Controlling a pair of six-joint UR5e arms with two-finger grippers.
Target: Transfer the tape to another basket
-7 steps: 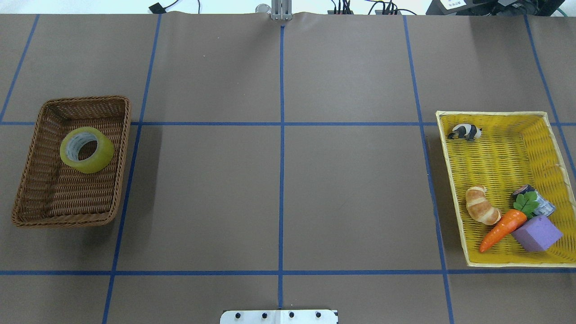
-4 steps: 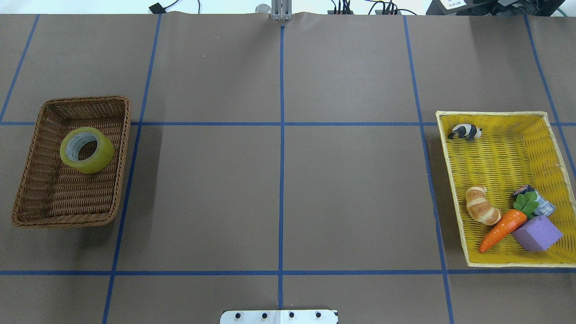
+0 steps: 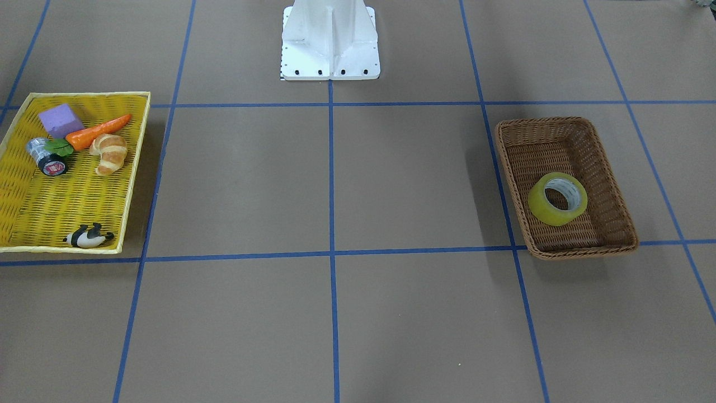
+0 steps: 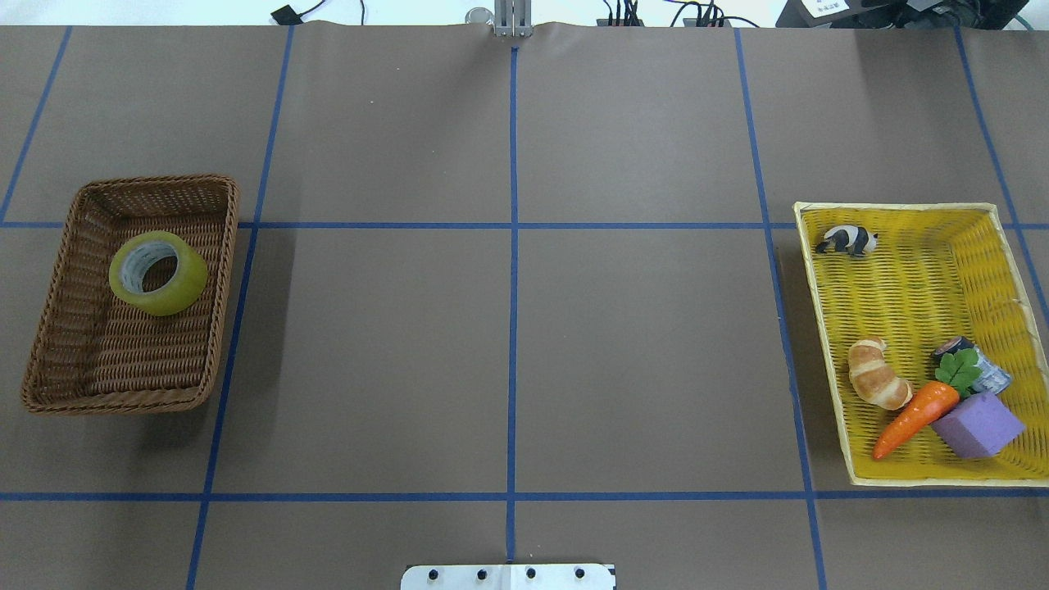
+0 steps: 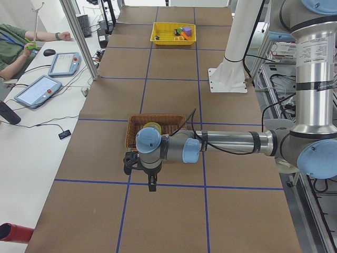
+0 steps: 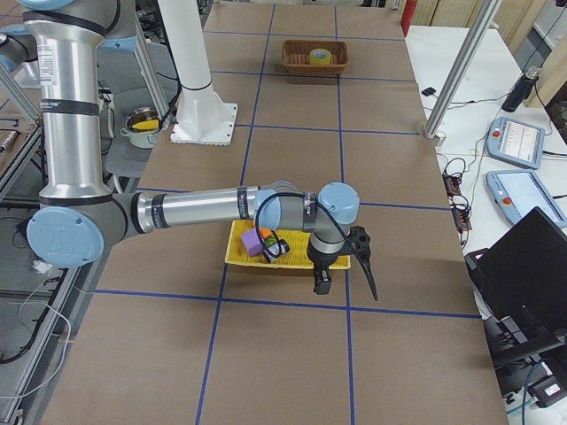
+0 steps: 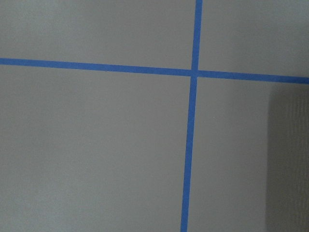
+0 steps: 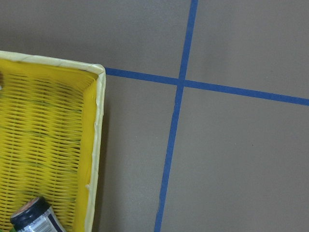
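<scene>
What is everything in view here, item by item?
tape: one, yellow-green, inside the basket.
basket: one, brown wicker, robot's left side.
tray: one, yellow, robot's right side.
panda figure: one, black-and-white, tray's far corner.
croissant: one, golden, in the tray.
carrot: one, orange, beside the croissant.
block: one, purple, tray's near corner.
cylinder: one, silver, behind the carrot's leaves.
table: one, brown, blue grid lines.
left tool: one, black, over table near basket; state unclear.
right tool: one, black, beside the tray; state unclear.
</scene>
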